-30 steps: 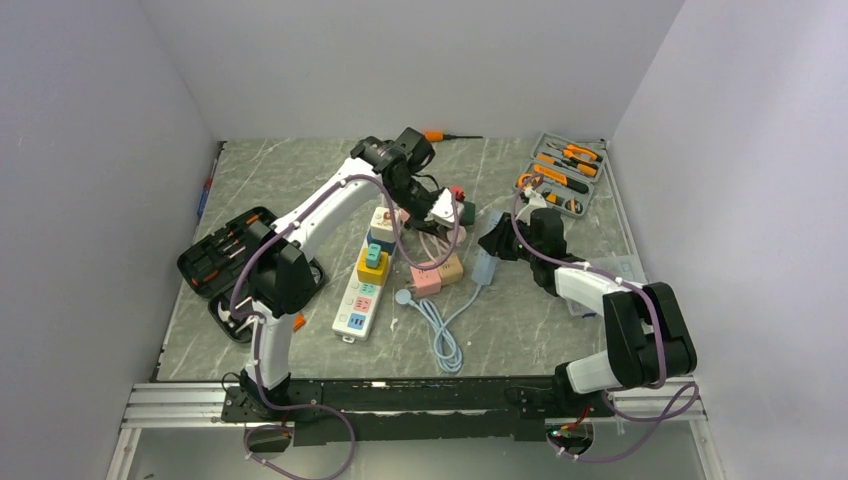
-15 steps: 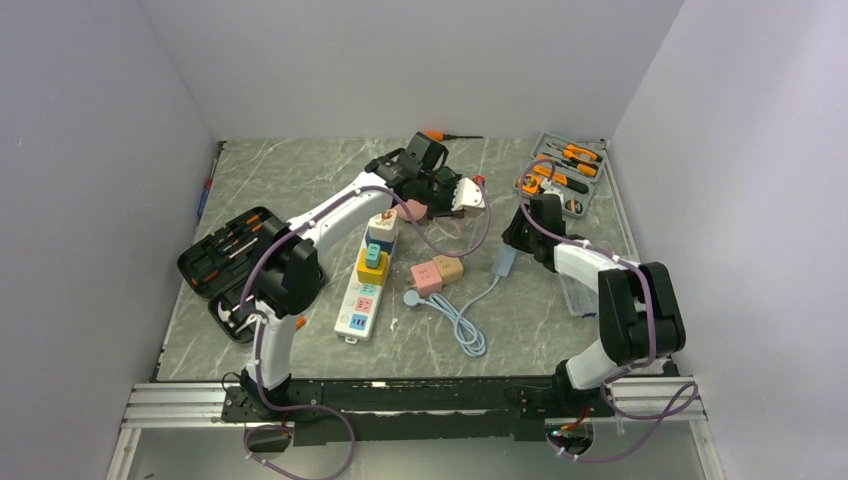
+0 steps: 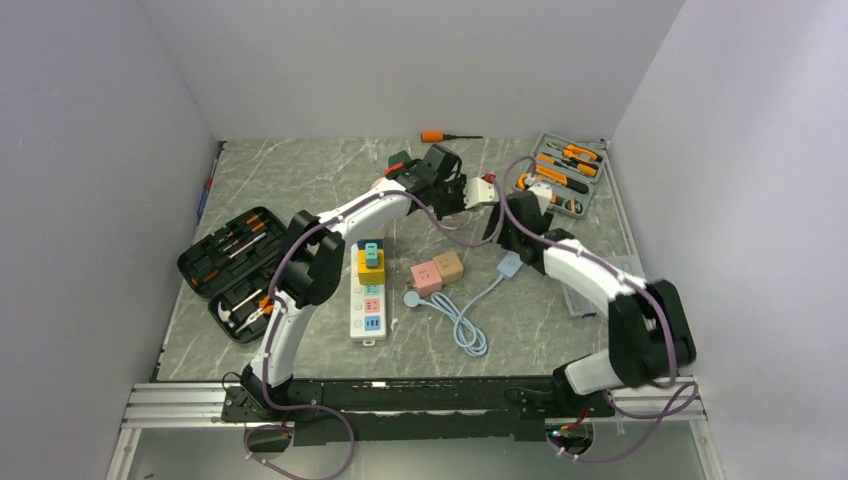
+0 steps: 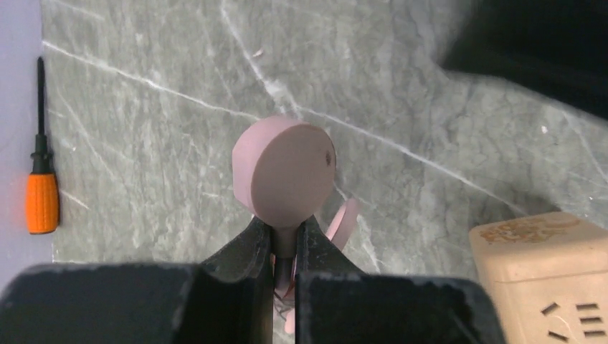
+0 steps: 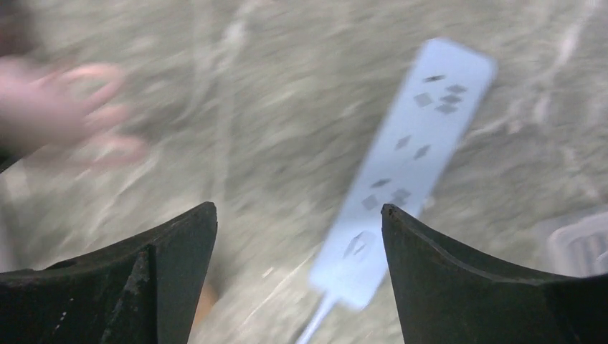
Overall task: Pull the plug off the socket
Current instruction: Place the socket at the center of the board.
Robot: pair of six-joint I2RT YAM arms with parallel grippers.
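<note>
My left gripper (image 4: 285,233) is shut on the thin neck of a round pink plug (image 4: 283,172), held above the marble table, with its pink cord hanging below. In the top view that left gripper (image 3: 478,192) reaches to the back middle, well right of the white power strip (image 3: 368,300), which carries a yellow and teal plug (image 3: 371,260). My right gripper (image 5: 297,215) is open, its fingers wide apart above a light blue socket strip (image 5: 409,172) lying flat. Seen from above, this right gripper (image 3: 502,226) is just behind the blue strip (image 3: 508,264).
A tan socket cube (image 4: 545,265) and a pink cube (image 3: 427,277) lie mid-table, with a coiled blue cable (image 3: 465,328). An open black tool case (image 3: 225,265) sits left, a grey tool tray (image 3: 562,172) back right, and an orange screwdriver (image 3: 440,136) by the back wall.
The left arm swung right and back, carrying the pink plug away from the white strip. The right gripper opened and let go of the light blue strip, which now lies on the table.
</note>
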